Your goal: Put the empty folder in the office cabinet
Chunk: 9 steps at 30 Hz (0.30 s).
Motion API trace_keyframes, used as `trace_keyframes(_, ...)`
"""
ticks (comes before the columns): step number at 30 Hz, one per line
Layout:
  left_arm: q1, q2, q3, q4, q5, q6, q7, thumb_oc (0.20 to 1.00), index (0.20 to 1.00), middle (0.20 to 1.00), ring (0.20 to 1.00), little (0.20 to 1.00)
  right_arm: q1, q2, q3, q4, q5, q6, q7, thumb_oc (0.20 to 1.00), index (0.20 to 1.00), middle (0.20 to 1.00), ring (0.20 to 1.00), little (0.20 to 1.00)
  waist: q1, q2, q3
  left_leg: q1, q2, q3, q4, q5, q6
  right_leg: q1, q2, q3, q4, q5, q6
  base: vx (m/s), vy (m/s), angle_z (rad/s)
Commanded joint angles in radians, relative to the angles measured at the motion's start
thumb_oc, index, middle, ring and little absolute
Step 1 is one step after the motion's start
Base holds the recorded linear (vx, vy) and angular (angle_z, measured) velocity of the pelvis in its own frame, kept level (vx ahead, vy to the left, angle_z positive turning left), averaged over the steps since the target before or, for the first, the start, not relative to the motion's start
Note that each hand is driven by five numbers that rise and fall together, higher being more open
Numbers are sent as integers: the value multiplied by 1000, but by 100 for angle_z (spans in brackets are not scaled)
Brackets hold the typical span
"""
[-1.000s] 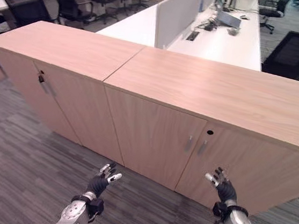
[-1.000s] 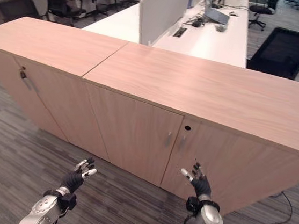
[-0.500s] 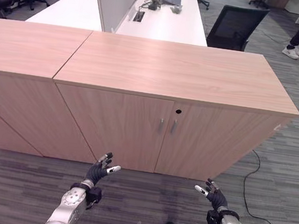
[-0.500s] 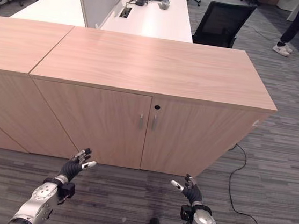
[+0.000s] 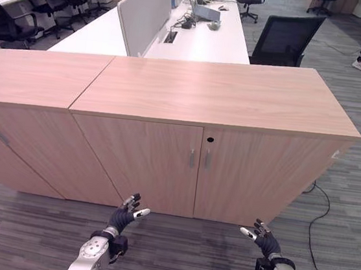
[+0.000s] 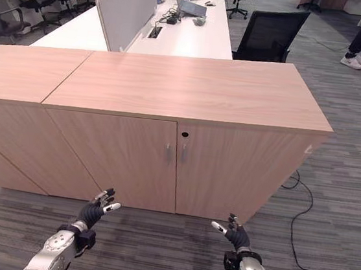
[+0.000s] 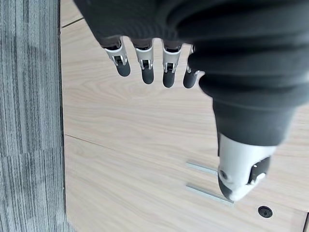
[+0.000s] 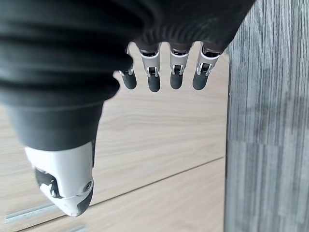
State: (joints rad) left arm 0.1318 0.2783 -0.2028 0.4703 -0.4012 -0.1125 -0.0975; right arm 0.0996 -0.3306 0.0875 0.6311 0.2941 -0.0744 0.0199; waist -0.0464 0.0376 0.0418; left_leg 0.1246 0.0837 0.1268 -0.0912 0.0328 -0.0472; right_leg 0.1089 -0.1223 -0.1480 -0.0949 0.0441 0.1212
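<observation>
Office cabinet (image 5: 212, 139) stands at 12 o'clock, both doors closed, paired handles (image 5: 199, 158) at the centre seam. Left hand (image 5: 123, 216) at 7 o'clock and right hand (image 5: 262, 239) at 5 o'clock hang apart from it, fingers spread, holding nothing. No folder is visible. Risk: opening the cabinet without the folder located leaves nothing to stow.

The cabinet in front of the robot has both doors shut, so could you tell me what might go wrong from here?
1. The cabinet doors are closed and their slim handles sit side by side, so a hand could easily catch the wrong one.
2. Left hand and right hand are both open and empty; no folder is in sight.
3. A floor cable lies near the right hand.
</observation>
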Motion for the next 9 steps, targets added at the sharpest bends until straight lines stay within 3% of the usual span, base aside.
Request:
trace_keyframes(1, -44, 40, 16, 1, 25, -42, 5, 1000, 1000, 1000, 1000, 1000, -45, 9, 6, -16, 21, -37, -4, 1000, 1000, 1000, 1000, 1000, 3, -52, 1, 21, -15, -30, 22, -82, -21, 35, -19, -28, 46, -80, 43, 1, -24, 3)
trace_keyframes(9, -36, 34, 16, 8, 28, -39, 8, 1000, 1000, 1000, 1000, 1000, -41, 13, 4, -15, 28, -42, -6, 1000, 1000, 1000, 1000, 1000, 7, -53, -1, 27, -6, -40, 18, -78, -26, 48, -8, -34, 41, -85, 38, 0, -6, 1)
